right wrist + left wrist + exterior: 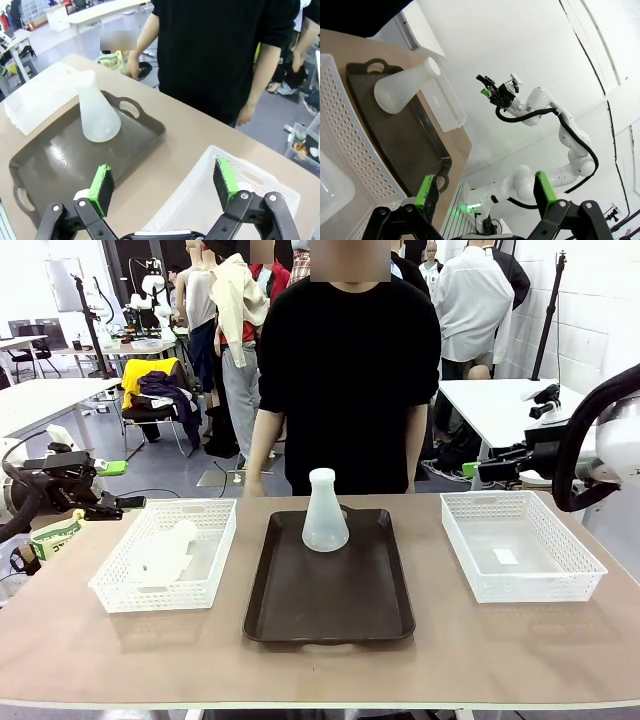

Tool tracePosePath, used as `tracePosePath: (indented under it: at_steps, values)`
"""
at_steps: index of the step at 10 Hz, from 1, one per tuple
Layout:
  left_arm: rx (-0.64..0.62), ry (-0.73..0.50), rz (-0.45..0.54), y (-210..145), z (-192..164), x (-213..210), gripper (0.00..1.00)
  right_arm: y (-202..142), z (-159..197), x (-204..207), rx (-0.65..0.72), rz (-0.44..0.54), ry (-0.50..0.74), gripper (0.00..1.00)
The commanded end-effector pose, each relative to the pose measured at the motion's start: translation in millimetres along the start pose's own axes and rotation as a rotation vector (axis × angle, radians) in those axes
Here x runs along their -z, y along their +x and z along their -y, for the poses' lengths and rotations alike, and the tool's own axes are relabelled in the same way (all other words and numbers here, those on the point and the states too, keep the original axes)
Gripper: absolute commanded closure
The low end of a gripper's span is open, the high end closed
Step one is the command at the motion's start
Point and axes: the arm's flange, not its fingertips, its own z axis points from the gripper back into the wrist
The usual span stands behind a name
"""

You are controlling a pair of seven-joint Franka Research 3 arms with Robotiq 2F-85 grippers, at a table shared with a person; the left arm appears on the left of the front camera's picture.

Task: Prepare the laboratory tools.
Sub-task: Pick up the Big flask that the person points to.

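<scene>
One frosted conical flask (325, 512) stands upright at the far end of the dark brown tray (330, 610). A second flask (165, 552) lies on its side inside the left white mesh basket (215, 575). My left gripper (122, 485) hovers open off the table's left edge, beyond that basket. Its wrist view has the open fingers (485, 192) empty, with the standing flask (402, 90) and the tray (395, 135) ahead. My right gripper (472, 470) hangs open behind the right basket. In its own view the gripper (164, 185) is empty above that basket's corner, the flask (97, 112) farther off.
The right white mesh basket (520, 545) holds only a small slip. A person in black (345, 370) stands at the far edge, hands hanging near the table. The near half of the tray is bare. Other tables and people stand behind.
</scene>
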Motion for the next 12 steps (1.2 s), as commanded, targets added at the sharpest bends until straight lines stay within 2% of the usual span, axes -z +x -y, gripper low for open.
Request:
tracePosePath:
  at_steps: [1,12]
  values:
    - [0.019,-0.001,0.003,-0.5,0.7,-1.0,0.00,1.9,1.2,-3.2,-0.011,-0.007,-0.012,0.00]
    - [0.019,-0.001,0.003,-0.5,0.7,-1.0,0.00,1.9,1.2,-3.2,-0.011,-0.007,-0.012,0.00]
